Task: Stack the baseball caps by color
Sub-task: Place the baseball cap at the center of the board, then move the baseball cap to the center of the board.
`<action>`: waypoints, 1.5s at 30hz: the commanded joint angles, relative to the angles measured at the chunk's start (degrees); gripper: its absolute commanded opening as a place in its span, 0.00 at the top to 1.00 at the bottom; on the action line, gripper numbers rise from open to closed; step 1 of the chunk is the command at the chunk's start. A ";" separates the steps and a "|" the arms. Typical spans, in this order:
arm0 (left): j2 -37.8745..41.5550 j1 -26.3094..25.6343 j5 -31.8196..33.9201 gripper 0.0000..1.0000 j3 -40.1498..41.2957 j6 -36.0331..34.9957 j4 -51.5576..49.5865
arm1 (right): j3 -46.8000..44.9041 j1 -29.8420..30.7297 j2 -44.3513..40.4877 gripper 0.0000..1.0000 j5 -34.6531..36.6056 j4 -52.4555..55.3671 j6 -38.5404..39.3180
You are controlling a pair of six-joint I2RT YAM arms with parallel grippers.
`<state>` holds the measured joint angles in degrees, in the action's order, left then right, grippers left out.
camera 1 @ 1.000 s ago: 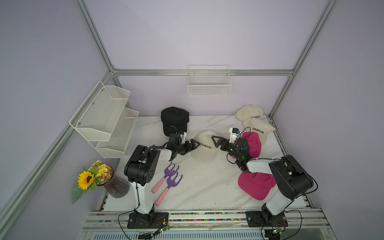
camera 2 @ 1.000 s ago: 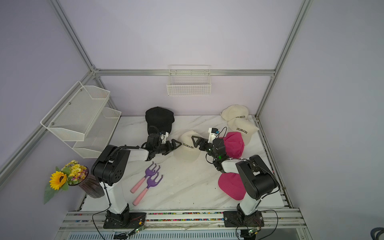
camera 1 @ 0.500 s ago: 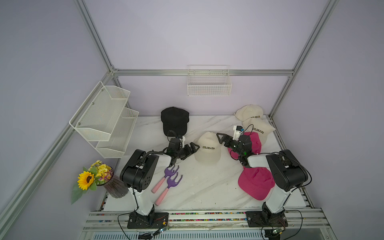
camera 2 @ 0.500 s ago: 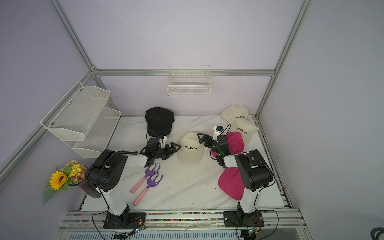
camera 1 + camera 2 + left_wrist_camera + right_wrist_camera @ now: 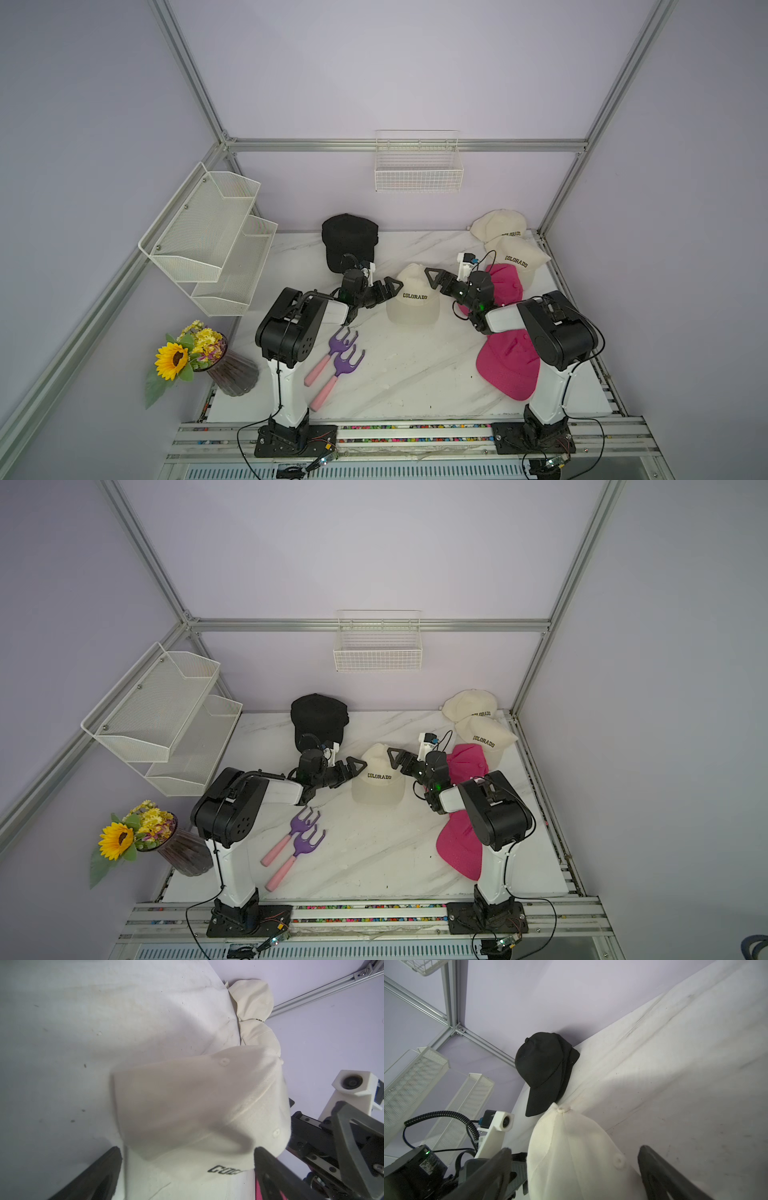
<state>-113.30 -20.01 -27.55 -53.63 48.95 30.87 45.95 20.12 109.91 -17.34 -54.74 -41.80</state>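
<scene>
A cream COLORADO baseball cap [image 5: 411, 297] [image 5: 376, 777] sits mid-table, brim toward the front. My left gripper [image 5: 384, 291] stands open at its left side. My right gripper [image 5: 438, 282] is open at its right side. In the left wrist view the cap [image 5: 197, 1095] fills the space between the open fingers of the left gripper [image 5: 187, 1153]. In the right wrist view its crown [image 5: 566, 1132] lies between the spread fingers of the right gripper [image 5: 575, 1150]. Black caps [image 5: 349, 241] are stacked at the back. Two cream caps [image 5: 515, 257] overlap back right. One pink cap [image 5: 507, 282] lies behind my right arm, another [image 5: 507, 365] front right.
Two purple hand rakes with pink handles [image 5: 336, 361] lie front left of centre. A vase of flowers [image 5: 199, 357] stands off the table's left edge. A white mesh shelf [image 5: 208, 237] hangs on the left wall and a wire basket [image 5: 417, 166] on the back wall.
The centre cream cap has settled flat with its lettering showing toward the front. Both grippers stayed open beside it; the right one drew back a little, then came close again.
</scene>
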 commanded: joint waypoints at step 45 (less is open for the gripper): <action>11.91 1.99 5.71 0.00 -3.09 -4.09 -10.77 | 48.56 -37.17 12.35 0.03 14.83 61.92 65.00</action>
<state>-103.90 -18.13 -22.26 -54.85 46.72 18.74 91.55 -16.69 120.01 -2.59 0.73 17.30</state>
